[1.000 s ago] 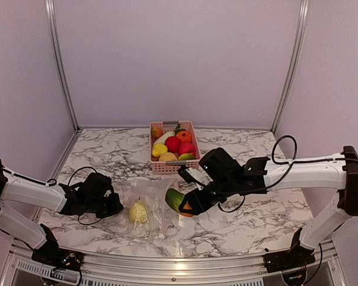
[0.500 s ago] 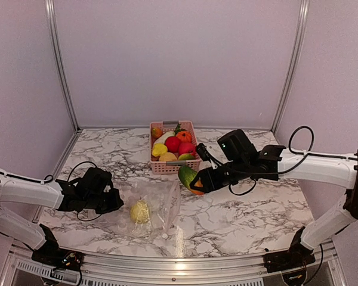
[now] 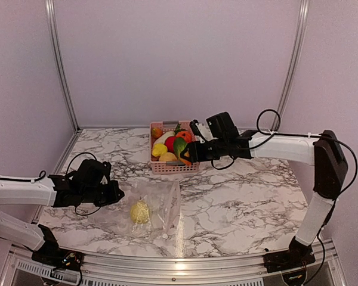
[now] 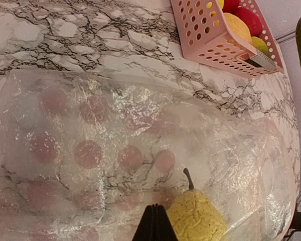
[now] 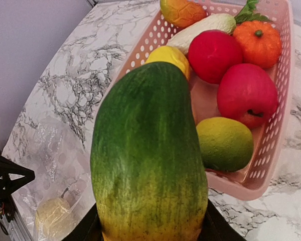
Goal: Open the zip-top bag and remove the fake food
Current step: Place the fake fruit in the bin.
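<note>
One yellow plastic pear is inside the transparent crinkly plastic zip-top bag. The bag lies flat on the white marbled surface in front of the left arm, close to the pink slotted plastic basket. The left gripper is at the left end of the bag. Its fingers are together and, as far as the wrist view shows, they hold nothing, raised above the bag. The right gripper is clamped on a long green and yellow plastic fruit, which it holds above the near rim of the basket, where other fake food lies.

I judge the bag to be very light, soft and slippery. It will slide or fold when pushed, so one end must be held while something is taken out. Its right edge stands up a little and looks like the mouth, though I cannot see the zip strip clearly. The pear looks hollow, light and hard, and its rough skin should give some grip. I would take it across its wide lower body, not by the thin stem, and only through the mouth. The glossy fruit in the right gripper is smooth and could slip from a loose hold.
</note>
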`<action>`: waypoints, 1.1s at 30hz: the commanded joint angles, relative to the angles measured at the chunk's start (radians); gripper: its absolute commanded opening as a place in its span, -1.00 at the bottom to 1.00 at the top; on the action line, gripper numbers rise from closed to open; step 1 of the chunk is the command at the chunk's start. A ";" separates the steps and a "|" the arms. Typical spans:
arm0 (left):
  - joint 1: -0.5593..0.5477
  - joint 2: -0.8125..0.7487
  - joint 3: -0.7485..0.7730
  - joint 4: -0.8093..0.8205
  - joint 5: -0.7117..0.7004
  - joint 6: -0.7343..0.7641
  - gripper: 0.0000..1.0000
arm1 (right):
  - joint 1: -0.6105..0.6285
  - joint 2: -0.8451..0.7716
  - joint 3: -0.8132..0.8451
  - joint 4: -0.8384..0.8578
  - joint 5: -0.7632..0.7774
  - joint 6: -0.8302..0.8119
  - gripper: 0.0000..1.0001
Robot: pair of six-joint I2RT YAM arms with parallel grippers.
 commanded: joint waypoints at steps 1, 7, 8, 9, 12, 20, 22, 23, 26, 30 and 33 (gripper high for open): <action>0.006 -0.028 0.035 -0.053 -0.014 0.019 -1.00 | -0.039 0.126 0.142 0.063 0.021 -0.028 -0.13; 0.005 -0.051 0.034 -0.061 -0.012 0.018 -1.00 | -0.073 0.297 0.314 0.048 0.016 -0.032 -0.11; 0.005 -0.056 0.034 -0.062 -0.012 0.018 -1.00 | -0.075 0.320 0.335 0.044 0.019 -0.033 -0.09; 0.005 -0.059 0.034 -0.064 -0.014 0.017 -1.00 | -0.077 0.339 0.359 0.038 0.021 -0.036 -0.05; 0.005 -0.065 0.034 -0.067 -0.012 0.018 -1.00 | -0.077 0.386 0.425 0.006 0.031 -0.042 0.07; 0.005 -0.070 0.028 -0.068 -0.006 0.016 -1.00 | -0.077 0.409 0.457 -0.015 0.035 -0.051 0.50; 0.005 -0.069 0.028 -0.067 -0.005 0.014 -1.00 | -0.077 0.398 0.452 -0.017 0.040 -0.052 0.55; 0.005 -0.069 0.028 -0.065 -0.005 0.014 -1.00 | -0.077 0.390 0.450 -0.019 0.041 -0.055 0.57; 0.005 -0.064 0.028 -0.061 -0.002 0.013 -1.00 | -0.077 0.366 0.435 -0.023 0.042 -0.055 0.57; 0.004 -0.061 0.026 -0.056 0.001 0.012 -1.00 | -0.077 0.317 0.394 -0.023 0.050 -0.060 0.55; 0.003 -0.056 0.023 -0.050 0.005 0.010 -1.00 | -0.075 0.276 0.357 -0.022 0.055 -0.063 0.54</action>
